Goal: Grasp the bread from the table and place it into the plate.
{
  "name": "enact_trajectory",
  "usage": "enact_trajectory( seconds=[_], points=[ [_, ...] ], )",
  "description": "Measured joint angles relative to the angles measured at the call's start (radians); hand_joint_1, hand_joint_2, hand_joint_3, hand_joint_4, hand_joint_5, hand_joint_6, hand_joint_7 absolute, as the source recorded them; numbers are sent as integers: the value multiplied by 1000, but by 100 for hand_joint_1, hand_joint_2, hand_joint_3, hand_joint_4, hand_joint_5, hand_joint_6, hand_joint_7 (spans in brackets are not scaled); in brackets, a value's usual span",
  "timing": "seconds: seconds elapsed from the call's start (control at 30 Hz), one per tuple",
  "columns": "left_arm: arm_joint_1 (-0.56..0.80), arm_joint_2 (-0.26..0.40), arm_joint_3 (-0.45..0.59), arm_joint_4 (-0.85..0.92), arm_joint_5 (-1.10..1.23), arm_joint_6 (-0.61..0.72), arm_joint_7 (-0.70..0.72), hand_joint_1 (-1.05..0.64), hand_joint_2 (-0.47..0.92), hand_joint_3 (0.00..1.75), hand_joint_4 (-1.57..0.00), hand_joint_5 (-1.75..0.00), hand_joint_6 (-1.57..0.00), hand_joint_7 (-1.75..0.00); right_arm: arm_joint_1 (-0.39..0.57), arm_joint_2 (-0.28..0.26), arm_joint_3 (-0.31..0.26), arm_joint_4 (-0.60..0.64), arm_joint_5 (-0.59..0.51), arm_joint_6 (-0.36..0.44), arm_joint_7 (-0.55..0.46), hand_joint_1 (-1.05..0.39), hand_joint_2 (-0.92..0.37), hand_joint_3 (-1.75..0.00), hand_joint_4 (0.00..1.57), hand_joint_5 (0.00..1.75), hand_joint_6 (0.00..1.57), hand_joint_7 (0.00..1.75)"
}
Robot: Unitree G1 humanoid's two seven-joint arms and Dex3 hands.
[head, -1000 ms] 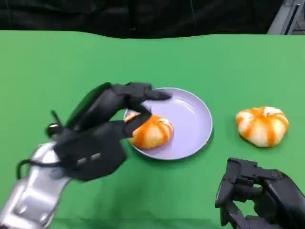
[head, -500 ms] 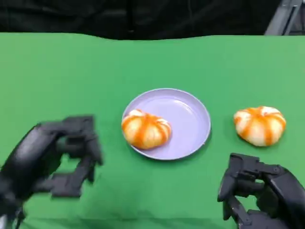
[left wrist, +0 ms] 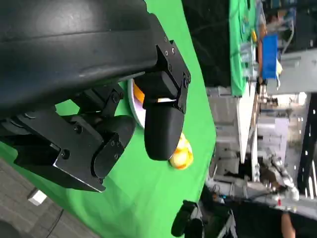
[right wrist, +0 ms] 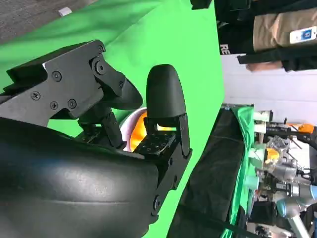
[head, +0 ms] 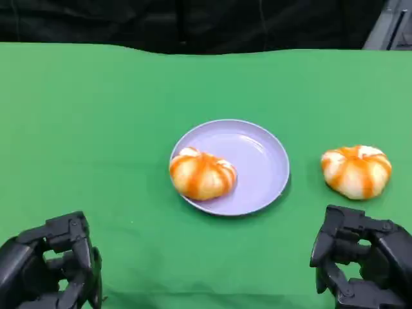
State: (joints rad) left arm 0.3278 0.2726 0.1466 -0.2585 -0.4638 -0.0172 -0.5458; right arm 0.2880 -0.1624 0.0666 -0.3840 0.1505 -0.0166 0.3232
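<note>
On plate: bread [head: 202,174] lies on plate [head: 257,161] left part — well apart from both hands
Left hand [head: 48,269]: fingers apart, empty
Right hand [head: 360,264]: fingers apart, empty

A round bun of bread [head: 202,174], white with orange stripes running down from its top, sat upright on the pale lilac plate [head: 257,148], resting on the side of the plate nearest the robot's left and reaching over that rim. The plate itself was round and shallow and lay flat. A second bread [head: 356,170] of the same look lay upright off the plate, on the side toward the robot's right, well apart from its rim.
</note>
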Motion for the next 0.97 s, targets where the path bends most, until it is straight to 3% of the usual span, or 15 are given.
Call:
enact_trajectory(
  seconds=[0.4,0.97],
  points=[
    [-37,-47,-1,41,38,-43,17,5,57,133,-92,-175,-73,-172,3,1,-8,-1,1,-4,2,-2,-60,-115,78,175,76,151],
    [-36,-50,1,30,41,-24,48,11,57,138,-92,-175,-74,-172,3,1,-12,-1,6,-15,15,0,-59,-118,79,175,77,151]
  ],
)
